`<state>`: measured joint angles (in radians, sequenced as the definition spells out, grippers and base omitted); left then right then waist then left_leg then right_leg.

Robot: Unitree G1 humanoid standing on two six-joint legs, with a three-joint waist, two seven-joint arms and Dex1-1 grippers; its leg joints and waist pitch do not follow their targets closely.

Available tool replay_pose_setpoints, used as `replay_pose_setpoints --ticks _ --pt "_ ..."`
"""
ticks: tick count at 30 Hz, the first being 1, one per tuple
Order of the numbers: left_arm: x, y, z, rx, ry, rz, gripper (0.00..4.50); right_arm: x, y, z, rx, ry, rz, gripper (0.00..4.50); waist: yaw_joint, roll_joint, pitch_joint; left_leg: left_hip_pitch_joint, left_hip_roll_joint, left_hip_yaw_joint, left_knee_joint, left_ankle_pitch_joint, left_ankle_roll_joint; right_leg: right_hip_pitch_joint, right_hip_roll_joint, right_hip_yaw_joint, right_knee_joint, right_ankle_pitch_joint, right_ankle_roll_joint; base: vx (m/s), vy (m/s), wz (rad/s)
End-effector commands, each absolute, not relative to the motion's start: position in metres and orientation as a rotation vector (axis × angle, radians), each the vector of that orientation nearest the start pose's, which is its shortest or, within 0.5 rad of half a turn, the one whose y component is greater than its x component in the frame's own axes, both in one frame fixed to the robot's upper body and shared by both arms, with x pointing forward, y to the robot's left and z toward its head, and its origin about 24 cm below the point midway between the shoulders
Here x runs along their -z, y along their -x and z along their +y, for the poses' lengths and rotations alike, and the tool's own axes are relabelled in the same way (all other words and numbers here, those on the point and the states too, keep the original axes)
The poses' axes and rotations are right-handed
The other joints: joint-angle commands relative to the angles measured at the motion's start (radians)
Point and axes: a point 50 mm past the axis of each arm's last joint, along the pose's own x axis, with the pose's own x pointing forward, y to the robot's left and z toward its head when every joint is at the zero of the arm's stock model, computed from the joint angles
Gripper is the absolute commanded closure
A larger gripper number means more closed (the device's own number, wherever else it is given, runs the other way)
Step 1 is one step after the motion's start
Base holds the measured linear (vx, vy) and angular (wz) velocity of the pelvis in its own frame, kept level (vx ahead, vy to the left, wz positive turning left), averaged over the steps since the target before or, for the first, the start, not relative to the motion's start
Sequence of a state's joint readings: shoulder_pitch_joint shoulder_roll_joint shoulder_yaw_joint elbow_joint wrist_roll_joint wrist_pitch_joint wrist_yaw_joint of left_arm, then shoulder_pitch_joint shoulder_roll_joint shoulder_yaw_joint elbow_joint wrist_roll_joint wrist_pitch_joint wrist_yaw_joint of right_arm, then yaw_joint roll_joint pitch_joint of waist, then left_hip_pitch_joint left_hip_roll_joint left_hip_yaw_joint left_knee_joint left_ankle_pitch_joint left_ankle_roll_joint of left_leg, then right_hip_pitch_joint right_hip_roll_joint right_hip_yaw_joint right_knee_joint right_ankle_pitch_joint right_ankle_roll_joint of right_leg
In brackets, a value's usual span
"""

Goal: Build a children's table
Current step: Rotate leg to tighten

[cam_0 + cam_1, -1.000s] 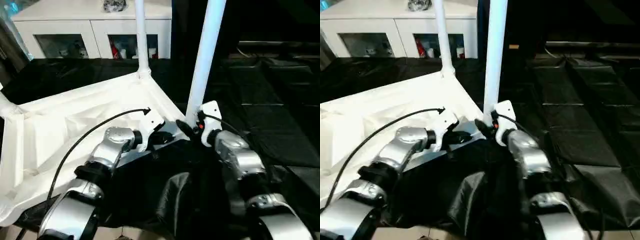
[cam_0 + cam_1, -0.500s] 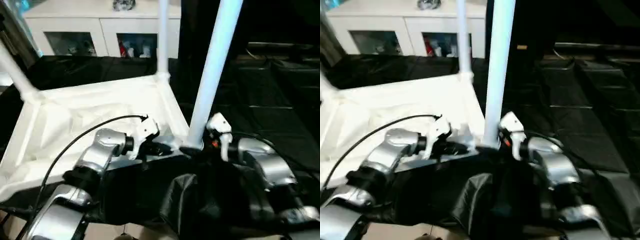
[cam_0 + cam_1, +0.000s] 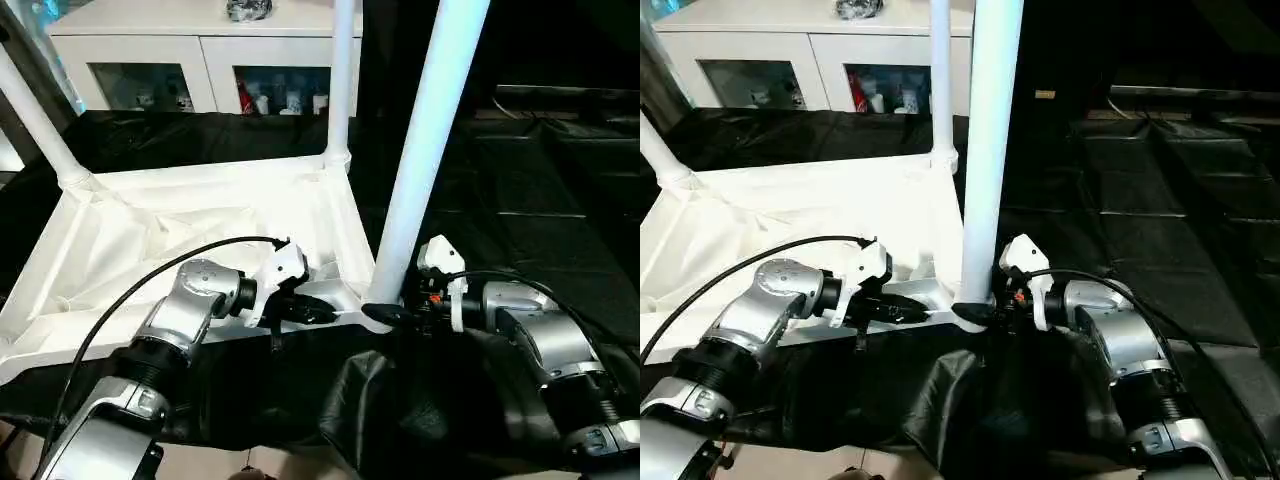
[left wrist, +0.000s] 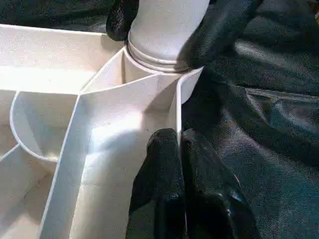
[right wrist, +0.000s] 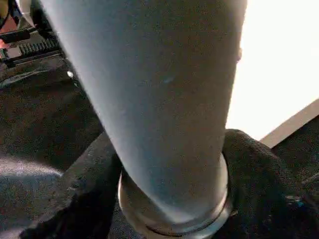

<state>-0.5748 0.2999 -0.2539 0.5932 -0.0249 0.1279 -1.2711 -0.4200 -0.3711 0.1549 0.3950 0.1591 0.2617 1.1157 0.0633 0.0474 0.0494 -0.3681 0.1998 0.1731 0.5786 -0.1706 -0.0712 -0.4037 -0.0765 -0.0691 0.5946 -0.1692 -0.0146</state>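
Small white plastic children's table (image 3: 180, 240) lying upside down on black cloth (image 3: 520, 200), three tubular legs upright.

The right gripper (image 3: 385, 316) clamps the base of the nearest white leg (image 3: 425, 150) at its corner socket. The left gripper (image 4: 180, 164), fingers together, pinches the tabletop's near rim beside it. Both silver forearms reach forward low.

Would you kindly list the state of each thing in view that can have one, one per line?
Table top: upside down, ribbed underside facing up.
Near leg: upright, seated in its corner socket.
Far leg: upright in its socket.
Left leg: fitted, leaning.
Left gripper: shut on the table's rim.
Right gripper: shut on the near leg's base.
Cabinet: doors closed.
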Motion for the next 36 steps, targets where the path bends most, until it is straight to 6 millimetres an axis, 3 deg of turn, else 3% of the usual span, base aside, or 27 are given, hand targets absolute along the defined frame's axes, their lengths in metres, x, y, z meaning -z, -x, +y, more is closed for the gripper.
replay_pose_setpoints --ticks 1,7,13,17,21,22,23,24,28,31,36 --pt "-0.062 -0.313 0.103 1.427 -0.250 0.333 4.50 -0.032 -0.288 -0.133 -1.213 0.062 0.447 1.76 0.002 -0.008 -0.065 0.007 0.026 -0.002 -0.061 -0.234 0.059 0.054 -0.058 0.038 -0.074 -0.251 -0.221 0.000 0.000 0.00" --pt "-0.063 -0.322 0.094 1.321 -0.232 0.311 4.50 -0.024 -0.299 -0.118 -1.022 -0.008 0.455 1.91 -0.012 -0.008 -0.061 0.007 0.021 -0.004 -0.064 -0.265 0.036 0.051 -0.058 0.038 -0.082 -0.331 -0.193 0.000 0.000 0.00" --pt "-0.065 -0.343 0.073 1.091 -0.232 0.299 4.50 -0.012 -0.311 -0.073 -0.779 -0.042 0.475 1.93 -0.032 -0.007 -0.059 0.014 0.016 -0.011 -0.068 -0.322 0.002 0.045 -0.059 0.036 -0.093 -0.427 -0.158 0.000 0.000 0.00" --pt "-0.069 -0.346 0.060 1.060 -0.231 0.276 4.50 -0.011 -0.328 -0.073 -0.581 -0.002 0.490 1.93 -0.036 -0.003 -0.060 0.013 0.015 -0.011 -0.068 -0.319 0.001 0.043 -0.059 0.037 -0.092 -0.410 -0.161 0.000 0.000 0.00" --pt "-0.070 -0.344 0.057 1.096 -0.232 0.256 4.50 -0.020 -0.330 -0.073 -0.632 0.031 0.397 1.93 -0.030 -0.004 -0.065 0.008 0.018 -0.008 -0.066 -0.288 0.019 0.049 -0.060 0.040 -0.086 -0.323 -0.175 0.000 0.000 0.00" --pt "-0.071 -0.343 0.057 1.111 -0.231 0.248 4.50 -0.023 -0.328 -0.072 -0.682 0.025 0.359 1.37 -0.028 -0.004 -0.067 0.007 0.018 -0.006 -0.064 -0.268 0.028 0.049 -0.059 0.041 -0.082 -0.272 -0.187 0.000 0.000 0.00" --pt "-0.071 -0.341 0.057 1.138 -0.233 0.236 4.50 -0.024 -0.326 -0.072 -0.724 0.002 0.350 1.37 -0.028 -0.005 -0.068 0.007 0.017 -0.005 -0.061 -0.255 0.034 0.051 -0.059 0.041 -0.079 -0.247 -0.194 0.000 0.000 0.00" --pt "-0.071 -0.340 0.059 1.160 -0.233 0.233 4.50 -0.025 -0.325 -0.073 -0.756 -0.031 0.351 1.20 -0.024 -0.005 -0.073 0.003 0.017 -0.004 -0.058 -0.202 0.057 0.058 -0.056 0.041 -0.068 -0.149 -0.220 0.000 0.000 0.00" --pt "-0.069 -0.334 0.068 1.233 -0.235 0.233 4.50 -0.029 -0.319 -0.086 -0.872 -0.043 0.354 1.00 -0.019 -0.005 -0.073 0.000 0.019 -0.003 -0.054 -0.161 0.100 0.066 -0.057 0.038 -0.060 -0.066 -0.254 0.000 0.000 0.00" --pt "-0.067 -0.329 0.075 1.292 -0.240 0.247 4.50 -0.030 -0.314 -0.100 -0.955 0.008 0.359 0.66 -0.016 -0.003 -0.071 0.003 0.023 -0.001 -0.055 -0.177 0.097 0.062 -0.058 0.036 -0.063 -0.110 -0.260 0.000 0.000 0.00" --pt "-0.065 -0.321 0.085 1.371 -0.252 0.277 4.50 -0.035 -0.306 -0.118 -1.070 0.064 0.351 0.66 -0.007 -0.004 -0.065 0.008 0.026 -0.001 -0.061 -0.244 0.066 0.057 -0.059 0.038 -0.074 -0.237 -0.232 0.000 0.000 0.00"
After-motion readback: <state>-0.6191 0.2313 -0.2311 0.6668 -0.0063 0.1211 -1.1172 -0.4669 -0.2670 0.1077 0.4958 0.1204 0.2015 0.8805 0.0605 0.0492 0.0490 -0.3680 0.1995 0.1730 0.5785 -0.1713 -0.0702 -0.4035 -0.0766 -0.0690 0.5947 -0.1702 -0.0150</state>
